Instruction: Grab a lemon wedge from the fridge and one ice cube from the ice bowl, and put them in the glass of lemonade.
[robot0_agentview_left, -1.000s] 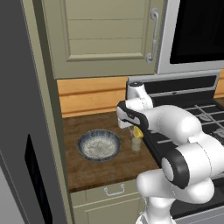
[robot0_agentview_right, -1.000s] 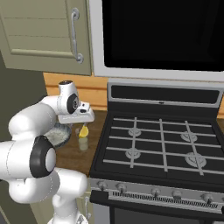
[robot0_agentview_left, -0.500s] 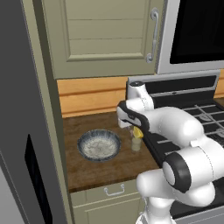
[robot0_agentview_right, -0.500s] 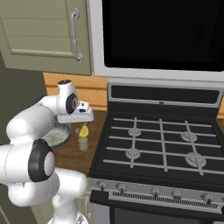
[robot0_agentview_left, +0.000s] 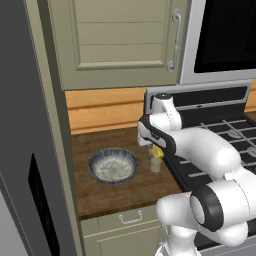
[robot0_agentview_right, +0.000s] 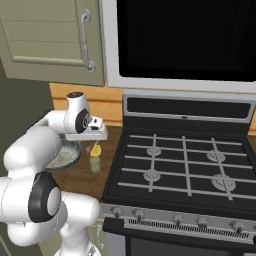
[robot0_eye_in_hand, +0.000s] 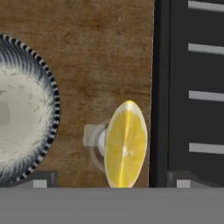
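Jaws spread wide — the gripper (robot0_eye_in_hand: 109, 179) hangs over the glass of lemonade (robot0_agentview_left: 156, 164), gripping nothing. The lemon wedge (robot0_eye_in_hand: 125, 144) sits atop the glass, at the counter's (robot0_agentview_left: 110, 195) stove-side edge — the ice bowl (robot0_agentview_left: 113, 166) lies just beside it.

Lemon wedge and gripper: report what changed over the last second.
The gripper opened wide, letting go of the lemon wedge, which now sits on the rim of the glass of lemonade. In the base views the arm hardly shifted and the hand is still right above the glass. The ice bowl, the wooden counter and the stove stayed as they were.
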